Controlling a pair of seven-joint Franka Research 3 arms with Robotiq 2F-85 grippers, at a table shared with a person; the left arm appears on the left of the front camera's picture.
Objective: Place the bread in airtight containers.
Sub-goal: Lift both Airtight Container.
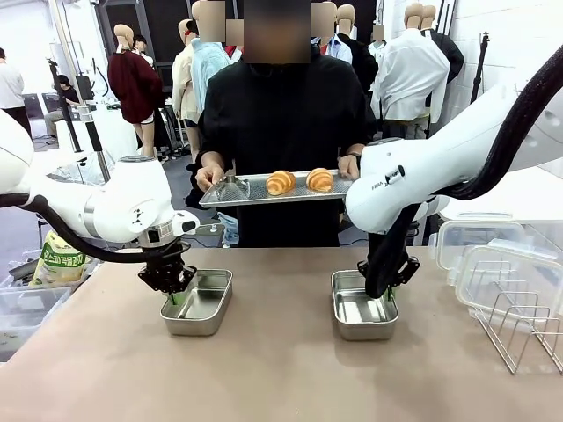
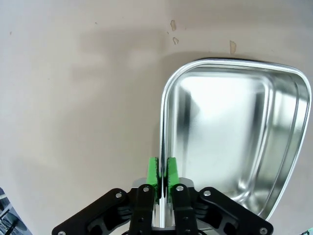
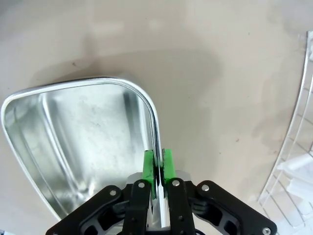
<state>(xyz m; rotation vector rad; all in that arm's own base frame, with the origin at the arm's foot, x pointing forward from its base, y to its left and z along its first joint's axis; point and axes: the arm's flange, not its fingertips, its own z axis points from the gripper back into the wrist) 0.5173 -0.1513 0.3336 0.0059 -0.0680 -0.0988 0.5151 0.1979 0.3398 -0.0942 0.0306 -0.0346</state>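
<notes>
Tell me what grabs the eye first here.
Each gripper pinches a steel pan's rim on the table: the left gripper on the left pan, the right gripper on the right pan. Beyond them, a person holds up a tray with two rolls side by side on it.

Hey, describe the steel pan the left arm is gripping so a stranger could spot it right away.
On the brown table, two small empty stainless-steel pans sit side by side. The left pan lies on the robot's left, its outer rim pinched by the left tool. Its twin, the right pan, is pinched by the right tool instead.
</notes>
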